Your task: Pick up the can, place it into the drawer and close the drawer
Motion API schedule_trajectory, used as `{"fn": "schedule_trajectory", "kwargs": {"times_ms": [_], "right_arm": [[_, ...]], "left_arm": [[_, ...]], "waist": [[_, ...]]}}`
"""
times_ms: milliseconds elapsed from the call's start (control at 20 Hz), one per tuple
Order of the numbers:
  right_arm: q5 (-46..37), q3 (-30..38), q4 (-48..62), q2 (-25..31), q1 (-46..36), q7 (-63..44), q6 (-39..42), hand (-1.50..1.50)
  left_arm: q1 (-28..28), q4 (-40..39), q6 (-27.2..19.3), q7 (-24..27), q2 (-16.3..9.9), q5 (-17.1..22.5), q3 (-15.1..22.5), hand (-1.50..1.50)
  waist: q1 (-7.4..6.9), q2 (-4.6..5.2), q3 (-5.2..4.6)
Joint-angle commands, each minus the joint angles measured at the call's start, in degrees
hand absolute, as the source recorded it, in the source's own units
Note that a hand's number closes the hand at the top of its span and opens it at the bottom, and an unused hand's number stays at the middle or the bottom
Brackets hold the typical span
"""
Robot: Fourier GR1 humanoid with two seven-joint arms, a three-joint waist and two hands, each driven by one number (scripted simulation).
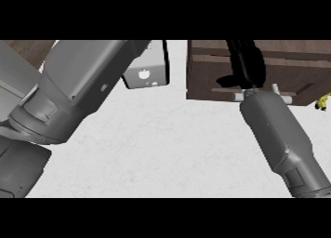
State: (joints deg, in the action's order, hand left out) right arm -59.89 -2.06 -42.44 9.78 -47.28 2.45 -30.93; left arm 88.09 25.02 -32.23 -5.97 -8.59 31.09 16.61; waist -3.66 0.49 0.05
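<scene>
The right hand point(244, 65) reached over the dark wooden drawer point(285, 69) at the far side of the white table point(168, 148), its black fingers point(231, 80) pointing away past the drawer's front – whether they curled round anything I could not tell. The can itself was nowhere I could make out; it might have lain hidden under that hand or inside the drawer. The left forearm point(72, 88) crossed the near-left of the view, its hand out of sight. Just beside it stood a grey box with a small apple mark point(146, 70), and something yellow point(325, 100) peeped past the drawer's right edge. A can, I judged, would be stiff, light and smooth-sided – best taken round its middle, where fingers wrap it squarely and it cannot tip.
</scene>
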Motion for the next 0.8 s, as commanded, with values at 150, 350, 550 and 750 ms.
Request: {"fn": "schedule_trajectory", "kwargs": {"times_ms": [150,350,550,750], "right_arm": [[-0.8,4.1,13.1,2.1,-10.5,1.5,-4.8,-1.50],[-0.8,5.5,17.5,1.3,-14.6,1.5,-7.9,-1.50],[-1.6,6.0,21.0,2.2,-17.2,1.6,-9.2,-1.50],[0.3,7.9,22.3,2.3,-21.2,1.6,-6.9,-1.50]], "left_arm": [[-5.7,6.0,2.0,-1.7,-3.6,-1.1,1.0,-1.50],[-7.7,9.3,-0.2,-3.7,-3.0,-1.5,1.5,-1.50],[-9.5,13.4,2.5,-4.9,-6.8,-1.7,1.7,-1.50],[-12.0,17.6,2.9,-6.9,-7.3,-1.5,2.3,-1.50]], "waist": [[-1.65,0.24,-0.03],[-1.82,0.31,0.01],[-2.86,0.45,0.01],[-3.79,0.22,0.01]]}}
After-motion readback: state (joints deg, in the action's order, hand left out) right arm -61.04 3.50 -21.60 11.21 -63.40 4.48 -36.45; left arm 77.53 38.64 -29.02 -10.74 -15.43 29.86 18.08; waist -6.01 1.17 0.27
